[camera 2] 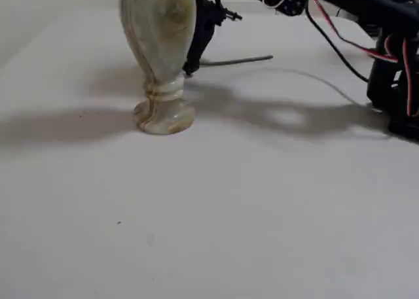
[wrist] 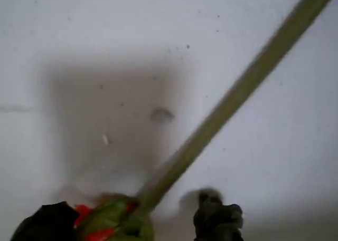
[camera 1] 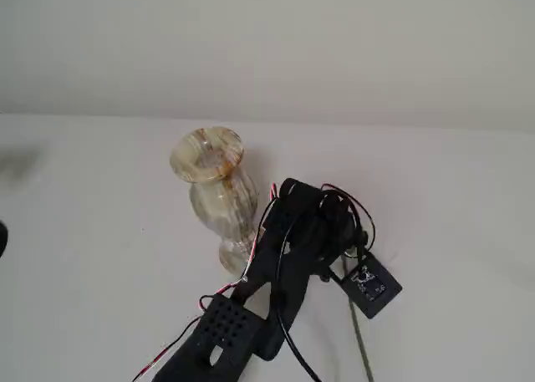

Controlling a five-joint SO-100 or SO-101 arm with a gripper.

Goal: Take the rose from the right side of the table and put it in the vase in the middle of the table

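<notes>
Here the hand (wrist: pixel 132 222) straddles the rose (wrist: pixel 105 225) bloom (mostly cropped); grip unclear.

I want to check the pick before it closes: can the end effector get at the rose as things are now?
Probably yes. In the wrist view the end effector is already down at the rose, its bloom between the fingers, with bare table around. The vase stands close beside the arm but apart from the stem.

The black arm (camera 1: pixel 284 265) reaches low beside the upright vase (camera 1: pixel 216 194) on the white table (camera 1: pixel 84 257)
</notes>
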